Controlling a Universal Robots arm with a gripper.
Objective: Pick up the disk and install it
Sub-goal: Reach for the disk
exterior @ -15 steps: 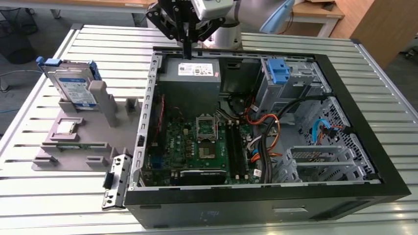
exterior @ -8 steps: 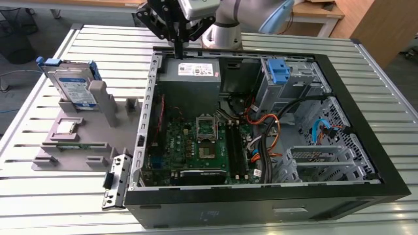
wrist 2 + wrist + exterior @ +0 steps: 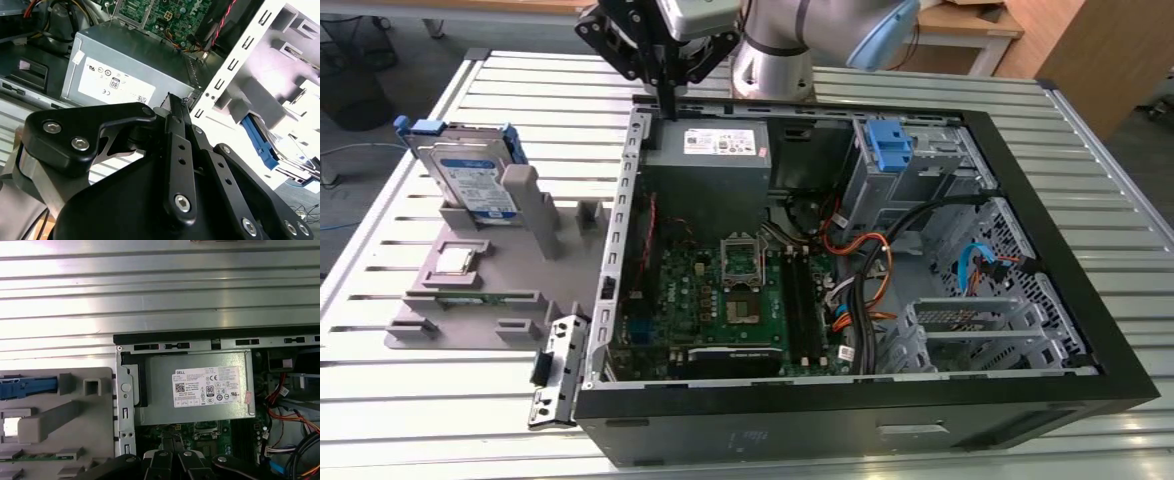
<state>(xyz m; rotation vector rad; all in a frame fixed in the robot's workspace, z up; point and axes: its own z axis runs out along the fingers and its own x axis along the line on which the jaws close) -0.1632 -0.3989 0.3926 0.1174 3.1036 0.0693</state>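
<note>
The disk [image 3: 471, 178] stands upright in a slot of the grey holder [image 3: 460, 285] at the exterior view's left, silver with a white-and-blue label and a blue carrier frame. Its blue frame also shows in the first wrist view [image 3: 27, 388] and in the second wrist view [image 3: 261, 144]. My gripper [image 3: 670, 108] hangs over the back left corner of the open computer case [image 3: 854, 400], to the right of the disk and well apart from it. Its black fingers [image 3: 173, 107] are pressed together with nothing between them.
A grey power supply box [image 3: 708, 152] with a white sticker sits in the case just below my gripper. An upright blue latch [image 3: 890, 146] marks the drive bay at the case's far right. Cables [image 3: 881, 250] run beside the motherboard [image 3: 720, 290]. A slatted metal table [image 3: 440, 400] surrounds everything.
</note>
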